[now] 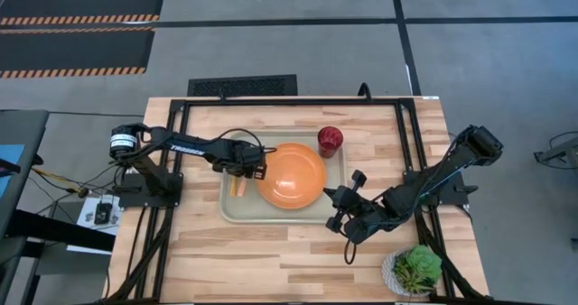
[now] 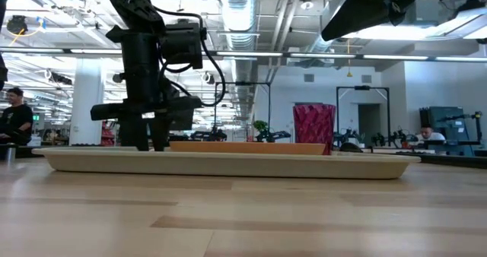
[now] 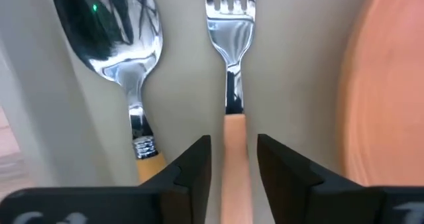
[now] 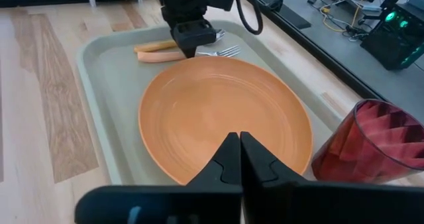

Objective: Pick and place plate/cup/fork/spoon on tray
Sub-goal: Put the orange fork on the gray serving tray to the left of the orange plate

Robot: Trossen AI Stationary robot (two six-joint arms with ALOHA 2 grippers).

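Observation:
The pale tray (image 1: pixel 233 213) lies mid-table. On it the orange plate (image 1: pixel 291 175) lies flat. The spoon (image 3: pixel 112 32) and fork (image 3: pixel 232 25) lie side by side along its left part. The dark-red cup (image 1: pixel 330 141) stands upright at its far right corner. My left gripper (image 3: pixel 234 151) points down over the fork's orange handle (image 3: pixel 235 128). It is open, one finger on each side of the handle and a small gap at both. My right gripper (image 4: pixel 240 158) hangs shut above the tray's near right corner, aimed at the plate (image 4: pixel 225 118).
A white pot with a green plant (image 1: pixel 415 269) stands at the table's near right corner. Bare wooden tabletop (image 1: pixel 271 260) lies between the tray and the near edge. A black frame rail (image 1: pixel 298 100) runs along the table's far edge.

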